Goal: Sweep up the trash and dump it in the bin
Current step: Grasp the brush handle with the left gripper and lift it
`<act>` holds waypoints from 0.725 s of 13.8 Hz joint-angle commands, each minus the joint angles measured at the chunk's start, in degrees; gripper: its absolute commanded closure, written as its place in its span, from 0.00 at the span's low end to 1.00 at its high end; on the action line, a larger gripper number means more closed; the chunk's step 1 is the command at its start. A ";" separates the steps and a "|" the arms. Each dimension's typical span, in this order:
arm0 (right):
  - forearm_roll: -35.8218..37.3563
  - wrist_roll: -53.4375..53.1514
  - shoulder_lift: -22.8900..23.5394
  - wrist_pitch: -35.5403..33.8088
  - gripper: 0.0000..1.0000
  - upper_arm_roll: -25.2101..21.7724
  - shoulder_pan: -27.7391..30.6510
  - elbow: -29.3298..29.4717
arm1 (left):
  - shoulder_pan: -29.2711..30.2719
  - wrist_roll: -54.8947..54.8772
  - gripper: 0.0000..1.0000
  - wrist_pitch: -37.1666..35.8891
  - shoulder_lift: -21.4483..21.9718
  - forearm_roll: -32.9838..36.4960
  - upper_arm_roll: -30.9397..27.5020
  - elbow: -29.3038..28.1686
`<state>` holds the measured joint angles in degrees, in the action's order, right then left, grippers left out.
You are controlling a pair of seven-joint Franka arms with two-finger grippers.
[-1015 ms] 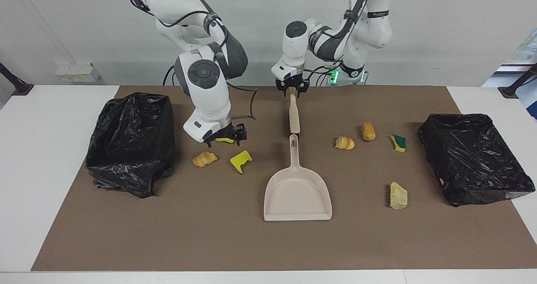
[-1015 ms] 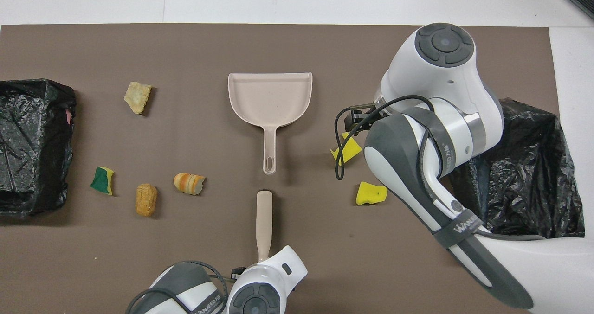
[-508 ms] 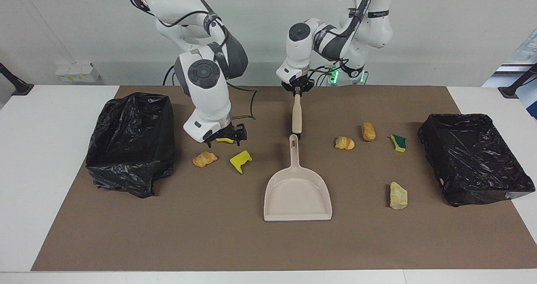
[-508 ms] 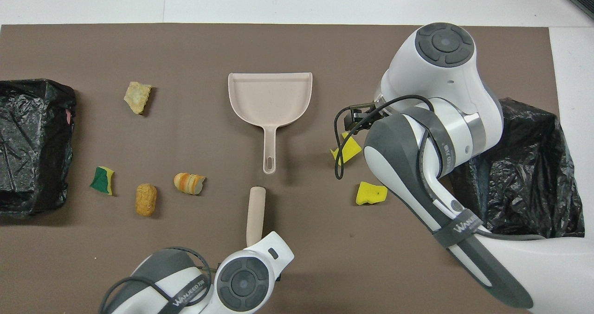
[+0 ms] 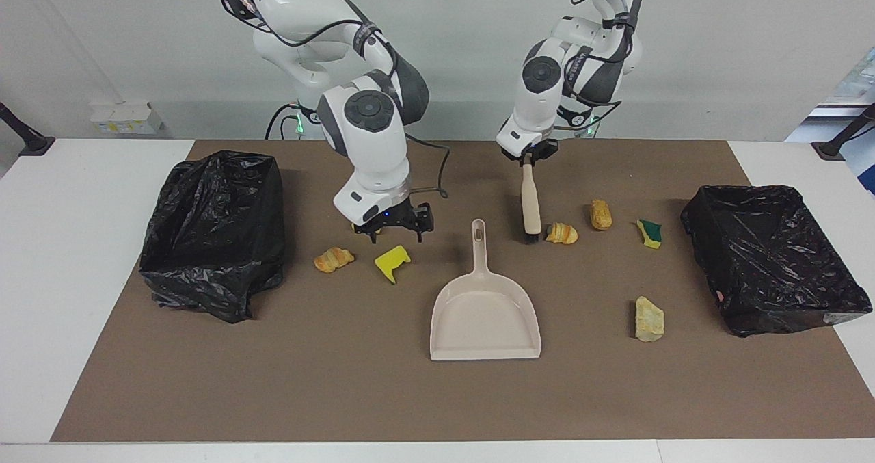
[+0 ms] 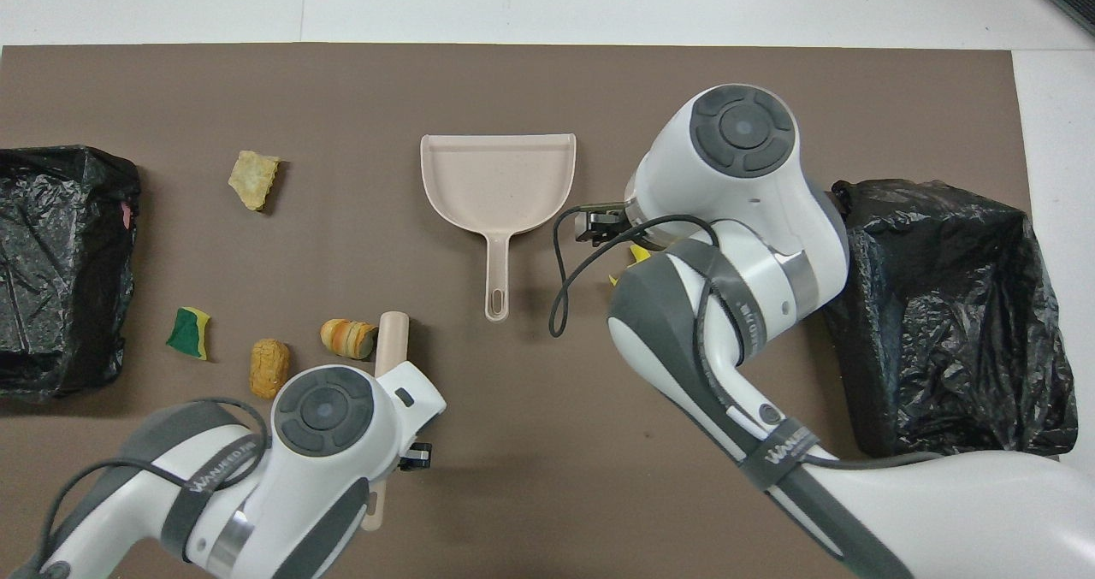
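Brown mat (image 5: 342, 381): trash (image 5: 561, 233) beside left gripper's (image 5: 528, 156) brush (image 5: 530, 206).

Brown mat (image 5: 342, 394) on white table (image 5: 75, 244); small white box (image 5: 123, 117) at wall, off mat

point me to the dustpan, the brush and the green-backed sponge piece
dustpan (image 5: 484, 312), facing view, bare pan floor
brush (image 5: 530, 200), facing view, mid handle
green-backed sponge piece (image 6: 189, 332), overhead view, green face
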<state>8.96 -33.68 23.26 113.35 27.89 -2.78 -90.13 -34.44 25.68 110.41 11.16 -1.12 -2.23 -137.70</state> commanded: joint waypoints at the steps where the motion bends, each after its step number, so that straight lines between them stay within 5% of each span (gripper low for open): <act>1: 1.93 -7.16 3.00 5.64 0.00 -0.20 -4.93 0.13 | 7.61 -7.28 1.00 -1.42 0.27 0.59 0.56 -0.82; 5: 9.57 -20.17 9.94 6.36 0.00 -0.55 -13.02 5.21 | 13.95 -8.71 1.00 -2.04 -0.53 0.68 0.47 1.10; 9: 15.81 -22.22 13.12 9.44 0.00 -0.47 -15.41 5.58 | 18.70 -14.85 1.00 -7.56 -0.79 0.68 0.47 10.50; 10: 16.87 -22.05 13.12 8.91 0.07 -0.46 -15.33 5.58 | 19.76 -16.69 1.00 -8.10 -1.66 0.68 0.47 12.43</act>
<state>23.02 -54.90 35.15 122.18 27.38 -18.24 -86.10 -17.01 12.17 105.67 11.07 -1.10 -2.34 -130.32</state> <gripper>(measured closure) 0.009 0.736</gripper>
